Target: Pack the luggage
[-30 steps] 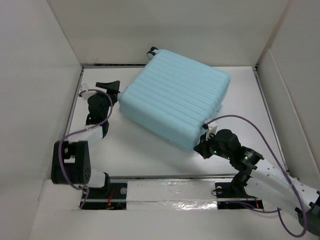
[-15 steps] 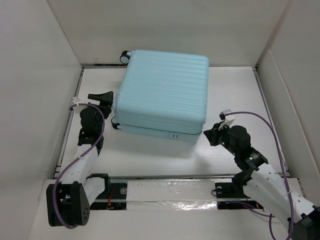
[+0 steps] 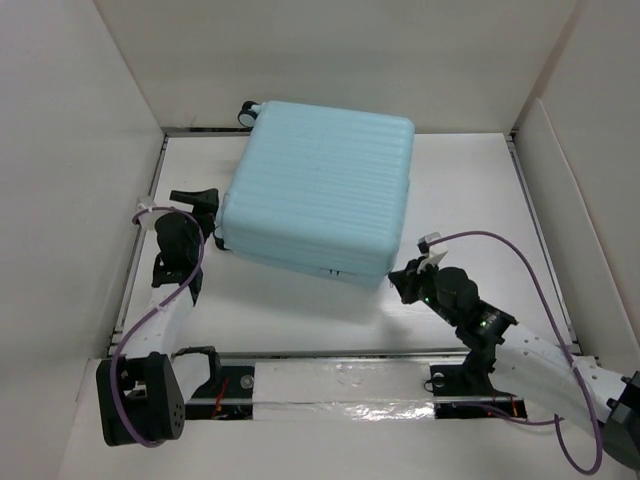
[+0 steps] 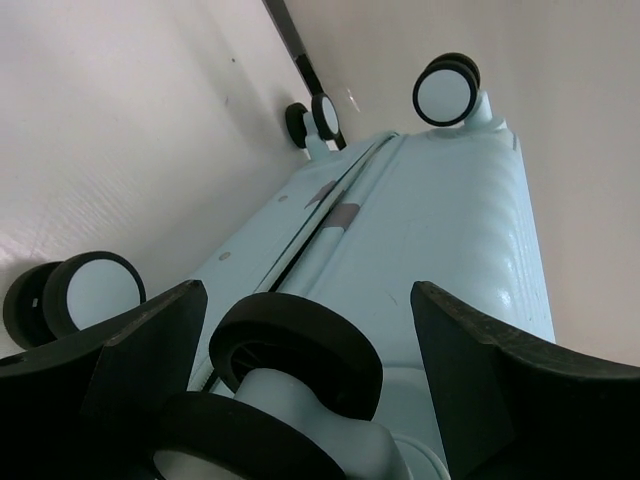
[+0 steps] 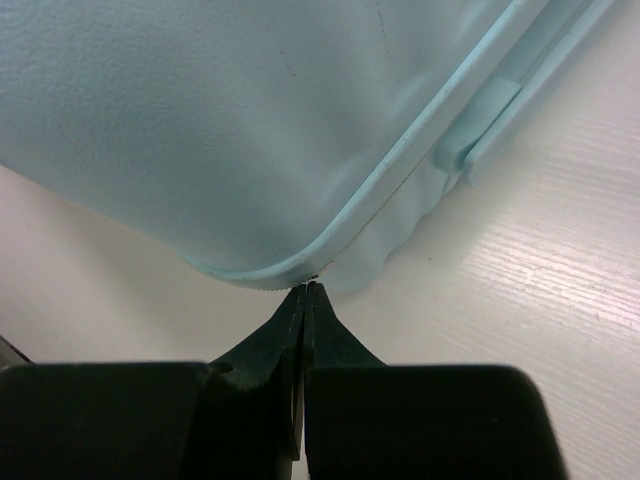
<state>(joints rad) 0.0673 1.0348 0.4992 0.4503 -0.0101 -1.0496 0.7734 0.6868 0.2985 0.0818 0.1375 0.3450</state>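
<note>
- The luggage point(image 3: 320, 190) lies closed on the white table point(image 3: 470, 190), ribbed shell facing up. It sits between the two grippers.
- Left gripper point(image 4: 308, 290): jaws spread wide and released, gripping nothing. They stand at the suitcase's wheeled end.
- One black caster point(image 4: 300, 350) sits right between the two left fingers point(image 4: 150, 345), close to the camera. I cannot tell whether either pad touches it.
- Beyond those jaws the wheeled end runs away, its seam line down the middle. A second caster point(image 4: 85, 295) sits just outside the left finger, and two more — a pair point(image 4: 318, 115) and a white-faced wheel point(image 4: 447, 90) — sit at the far end.
- Right gripper point(image 5: 305, 290): jaws clenched tight, the fingers pressed together with nothing visible between them.
- Their joined tip meets the rim of the luggage's rounded near corner, right at the seam. The pale blue shell fills the view above the tip, with bare table to either side.
</note>
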